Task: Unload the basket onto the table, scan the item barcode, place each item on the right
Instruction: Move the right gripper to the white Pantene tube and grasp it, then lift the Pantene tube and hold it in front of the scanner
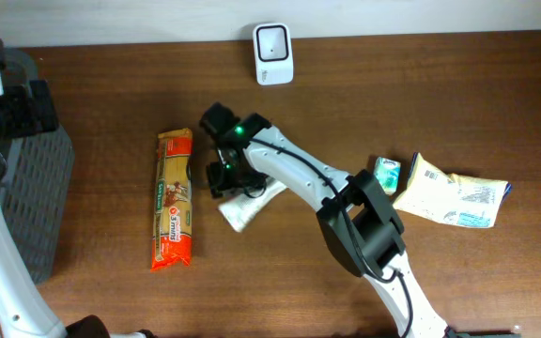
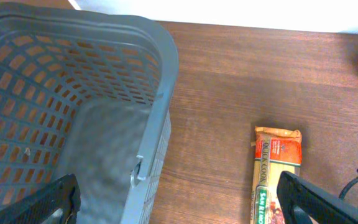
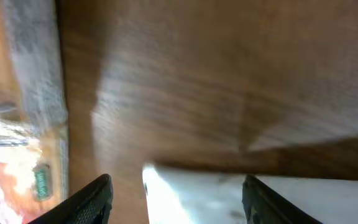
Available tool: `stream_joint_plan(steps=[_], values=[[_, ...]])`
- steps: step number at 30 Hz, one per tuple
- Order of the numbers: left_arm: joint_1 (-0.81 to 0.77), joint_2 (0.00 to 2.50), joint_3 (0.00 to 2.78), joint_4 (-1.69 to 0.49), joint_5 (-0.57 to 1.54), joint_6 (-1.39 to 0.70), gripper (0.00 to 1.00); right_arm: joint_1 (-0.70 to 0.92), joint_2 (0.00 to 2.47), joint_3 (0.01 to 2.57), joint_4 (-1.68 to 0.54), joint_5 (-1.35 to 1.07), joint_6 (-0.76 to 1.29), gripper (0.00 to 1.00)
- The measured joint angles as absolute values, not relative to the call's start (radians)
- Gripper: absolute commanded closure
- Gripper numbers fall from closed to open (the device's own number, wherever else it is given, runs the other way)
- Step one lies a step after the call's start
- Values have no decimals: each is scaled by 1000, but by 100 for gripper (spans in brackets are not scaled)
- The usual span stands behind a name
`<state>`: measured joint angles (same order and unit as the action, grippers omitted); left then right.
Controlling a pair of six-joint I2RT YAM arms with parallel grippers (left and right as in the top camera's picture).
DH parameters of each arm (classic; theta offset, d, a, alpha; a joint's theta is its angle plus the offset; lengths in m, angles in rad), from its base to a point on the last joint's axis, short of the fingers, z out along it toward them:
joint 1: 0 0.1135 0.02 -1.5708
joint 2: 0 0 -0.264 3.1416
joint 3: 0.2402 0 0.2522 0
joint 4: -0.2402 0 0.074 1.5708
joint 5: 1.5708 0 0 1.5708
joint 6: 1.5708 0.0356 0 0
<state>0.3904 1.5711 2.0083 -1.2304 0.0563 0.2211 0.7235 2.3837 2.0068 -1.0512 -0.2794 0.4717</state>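
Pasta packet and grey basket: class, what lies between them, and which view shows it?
Only bare table lies between the pasta packet and the grey basket, as the overhead and left wrist views both show.

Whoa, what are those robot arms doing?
The right gripper is down at the white packet in the middle of the table, fingers open on either side of its edge, not gripping yet. The barcode scanner sits at the far edge. The left gripper hangs open over the grey basket, holding nothing.
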Motion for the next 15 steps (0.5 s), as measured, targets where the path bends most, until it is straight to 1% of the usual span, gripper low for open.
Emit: stream_joint_plan(steps=[2, 4, 7, 10, 11, 12, 13, 14, 15], values=[[390, 1571, 2008, -1230, 56, 221, 1, 714, 2384, 1993, -1134, -282, 434, 32], [390, 1571, 2008, -1230, 56, 221, 1, 670, 2384, 1993, -1246, -287, 335, 32], [390, 1571, 2008, -1230, 56, 221, 1, 597, 2379, 2048, -1330, -304, 180, 30], [390, 1571, 2008, -1230, 56, 221, 1, 573, 2306, 2168, -1452, -281, 48, 21], [390, 1571, 2008, -1230, 56, 221, 1, 543, 2273, 2189, -1499, -249, -8, 18], [390, 1571, 2008, -1230, 57, 221, 1, 464, 2243, 2193, -1559, -221, -99, 16], [390, 1571, 2008, -1230, 57, 221, 1, 420, 2241, 2181, -1579, -207, -142, 16], [390, 1571, 2008, -1230, 57, 221, 1, 380, 2240, 2148, -1571, -208, -187, 16], [390, 1571, 2008, -1231, 57, 221, 1, 342, 2241, 2056, -1566, -233, -260, 16]])
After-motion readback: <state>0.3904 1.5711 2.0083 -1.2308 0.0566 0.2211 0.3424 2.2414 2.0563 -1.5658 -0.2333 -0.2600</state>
